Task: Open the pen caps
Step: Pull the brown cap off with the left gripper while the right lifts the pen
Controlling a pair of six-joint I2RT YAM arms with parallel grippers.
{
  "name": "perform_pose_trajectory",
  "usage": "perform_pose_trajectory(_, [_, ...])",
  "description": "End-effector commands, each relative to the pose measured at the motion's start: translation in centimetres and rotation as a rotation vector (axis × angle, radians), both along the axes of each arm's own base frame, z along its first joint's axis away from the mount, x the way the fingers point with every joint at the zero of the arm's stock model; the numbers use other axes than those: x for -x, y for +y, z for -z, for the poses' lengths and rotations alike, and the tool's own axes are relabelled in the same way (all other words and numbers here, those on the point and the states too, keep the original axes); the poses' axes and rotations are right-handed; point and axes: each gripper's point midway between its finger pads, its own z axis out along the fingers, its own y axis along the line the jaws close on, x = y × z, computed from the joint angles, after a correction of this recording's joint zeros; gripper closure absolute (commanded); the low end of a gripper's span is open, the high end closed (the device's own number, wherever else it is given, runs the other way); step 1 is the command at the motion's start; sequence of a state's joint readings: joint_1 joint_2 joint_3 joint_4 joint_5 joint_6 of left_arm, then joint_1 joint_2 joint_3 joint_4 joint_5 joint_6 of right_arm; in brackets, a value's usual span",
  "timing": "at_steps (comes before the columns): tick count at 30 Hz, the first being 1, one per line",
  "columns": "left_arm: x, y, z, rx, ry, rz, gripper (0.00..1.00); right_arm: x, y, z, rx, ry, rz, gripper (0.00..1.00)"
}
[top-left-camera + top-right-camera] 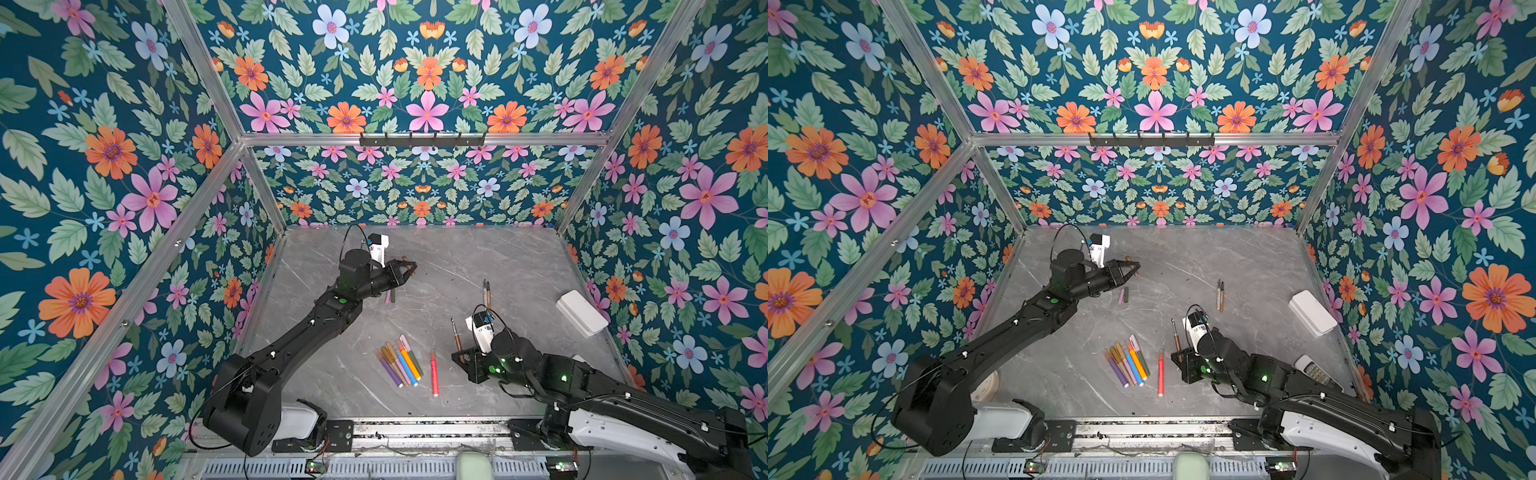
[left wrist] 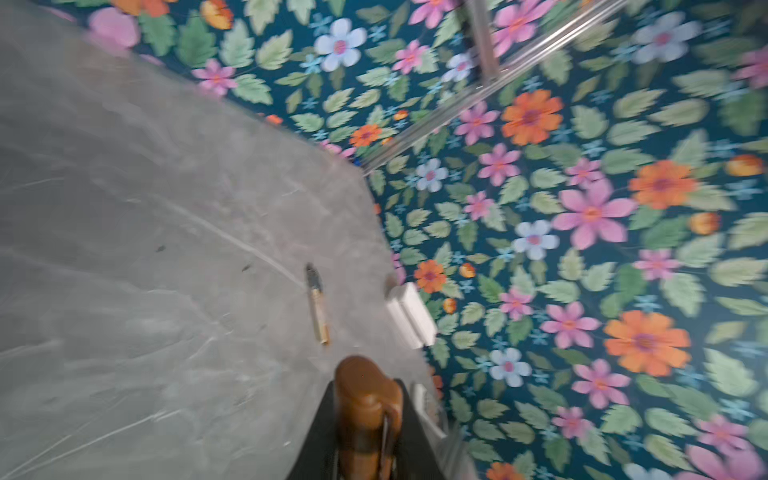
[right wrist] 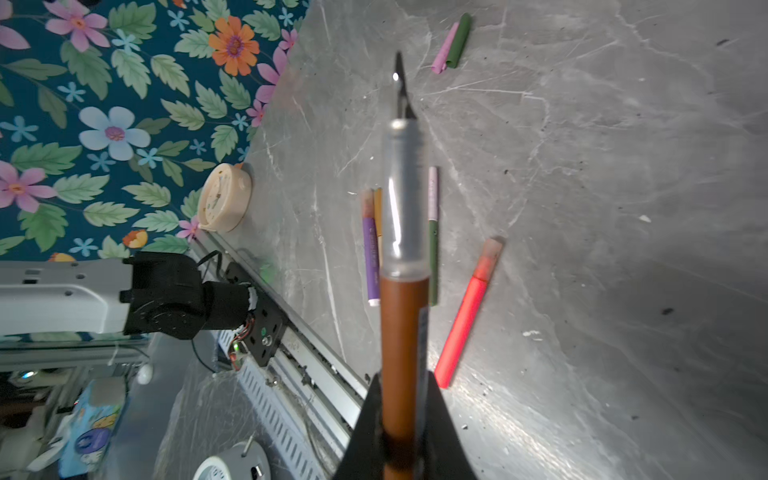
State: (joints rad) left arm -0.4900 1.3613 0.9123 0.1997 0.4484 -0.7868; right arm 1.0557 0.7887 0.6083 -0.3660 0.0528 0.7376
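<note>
**Blur and blocked sightlines**

The left wrist view is smeared throughout. The brown cap runs off the picture's edge there, its far end unseen. In the right wrist view the brown pen covers the middle of the pens lying on the tabletop — those behind it cannot be counted.

Walls: dark blue paper with big pink, orange and pale blue flowers and green leaves, all around.
Bars: shiny metal, along the corners and across at 12 o'clock.
Hook rail: black, on the bar at 12 o'clock.
Table: grey like stone, with thin white lines.
White box: at the table's edge, 3 o'clock.
Light: bright and even.
</note>
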Motion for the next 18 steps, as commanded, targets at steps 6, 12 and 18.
perform_pose_trajectory(6, [-1.1,10.0,14.1,-0.571,0.192,-0.201,0.76,-0.9,-3.7,2.0,0.092,0.021,0.156,1.0])
perform_pose_trajectory(12, [-3.1,9.5,18.3,-0.578,0.246,-0.157,0.75,-0.6,-4.4,2.3,0.113,0.024,0.165,1.0])
perform_pose_trajectory(18, [-4.9,8.8,19.3,-0.581,0.266,-0.131,0.75,-0.4,-4.8,2.5,0.11,0.029,0.172,1.0])
